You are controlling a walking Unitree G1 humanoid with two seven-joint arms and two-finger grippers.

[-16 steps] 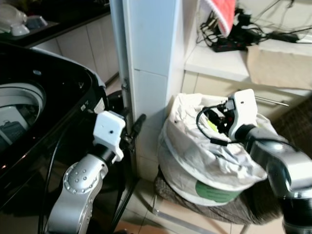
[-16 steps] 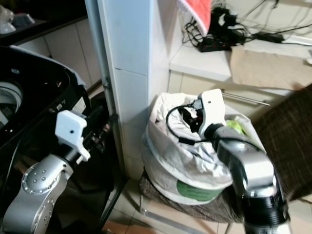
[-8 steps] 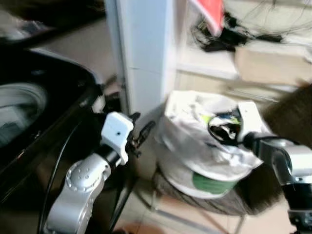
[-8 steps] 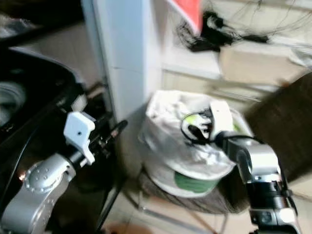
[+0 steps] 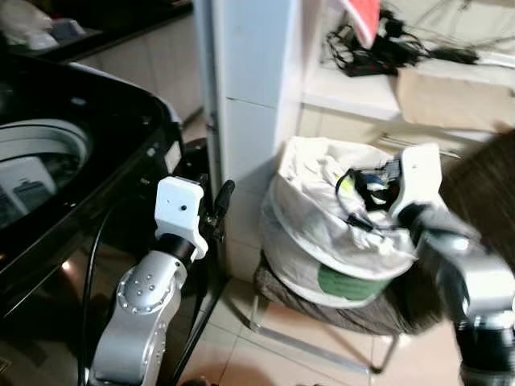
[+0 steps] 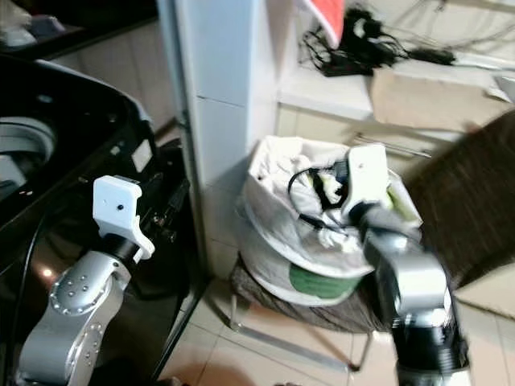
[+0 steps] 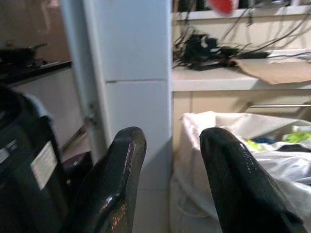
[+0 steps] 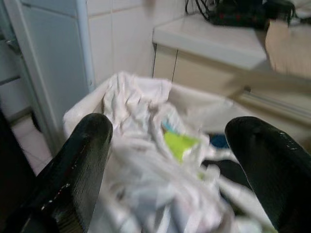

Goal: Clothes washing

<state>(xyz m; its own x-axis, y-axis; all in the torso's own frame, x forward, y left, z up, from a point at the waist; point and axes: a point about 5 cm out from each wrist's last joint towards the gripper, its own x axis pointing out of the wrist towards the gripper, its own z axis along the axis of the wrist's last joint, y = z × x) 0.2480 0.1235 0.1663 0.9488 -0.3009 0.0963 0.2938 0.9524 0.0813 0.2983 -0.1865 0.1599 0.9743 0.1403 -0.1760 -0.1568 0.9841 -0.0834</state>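
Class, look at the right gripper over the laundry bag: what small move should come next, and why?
Probably lower the right gripper into the laundry bag and close on a garment. Its fingers are spread wide just above the crumpled white cloth, holding nothing, and the washing machine beside it stands open for loading.

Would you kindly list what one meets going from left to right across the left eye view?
Washing machine → left gripper → white tiled pillar → white laundry bag → right gripper.
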